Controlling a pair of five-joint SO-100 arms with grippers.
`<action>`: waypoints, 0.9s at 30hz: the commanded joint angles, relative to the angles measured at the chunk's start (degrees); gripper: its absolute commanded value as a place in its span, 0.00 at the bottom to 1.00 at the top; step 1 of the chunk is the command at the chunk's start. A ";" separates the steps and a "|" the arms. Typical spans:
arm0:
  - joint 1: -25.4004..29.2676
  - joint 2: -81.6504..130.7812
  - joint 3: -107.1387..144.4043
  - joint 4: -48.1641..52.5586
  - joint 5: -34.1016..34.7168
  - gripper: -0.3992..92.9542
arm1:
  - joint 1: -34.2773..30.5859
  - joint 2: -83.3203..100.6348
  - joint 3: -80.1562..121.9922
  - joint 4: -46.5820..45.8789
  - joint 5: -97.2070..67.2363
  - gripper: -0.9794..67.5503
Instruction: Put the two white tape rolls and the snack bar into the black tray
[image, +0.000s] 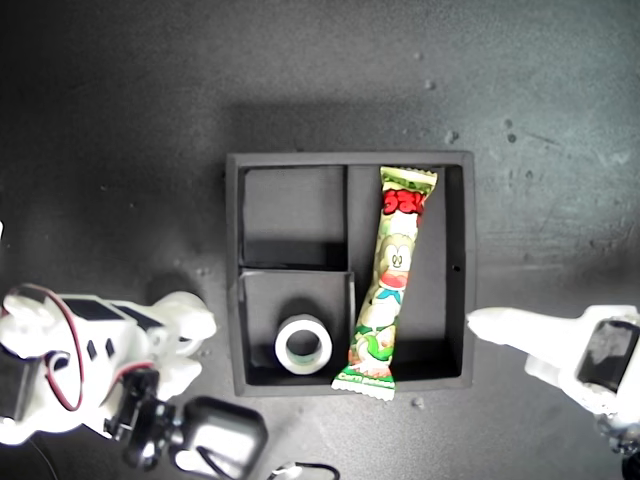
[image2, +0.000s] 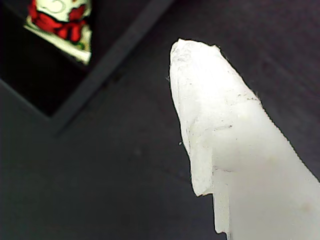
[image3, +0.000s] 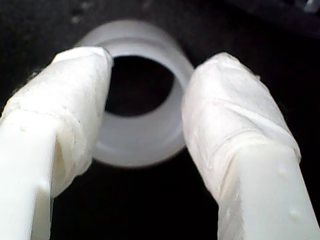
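- The black tray (image: 458, 262) holds the snack bar (image: 388, 282) in its long section and one tape roll (image: 303, 342) in a small section.
- My second gripper (image3: 147, 107) grips another tape roll (image3: 137, 132), outside the tray.
- My first gripper (image: 480, 324) is just beside the tray wall; I cannot tell whether it is open.

The small far section of the black tray (image: 232, 270) is bare. A tape roll (image: 303, 343) fills the near one; the snack bar (image: 390, 280) blocks the long section. Table (image: 120, 120) beyond lies open.
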 joint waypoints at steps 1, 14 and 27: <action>1.85 2.29 1.14 0.79 -5.63 0.13 | -2.20 1.14 -0.26 1.93 5.10 0.37; 6.59 -3.69 3.69 -6.24 -10.55 0.13 | -5.98 1.14 5.36 0.35 10.63 0.37; 4.22 -10.90 8.26 -14.94 -8.79 0.12 | -8.17 0.79 5.80 -1.05 11.95 0.36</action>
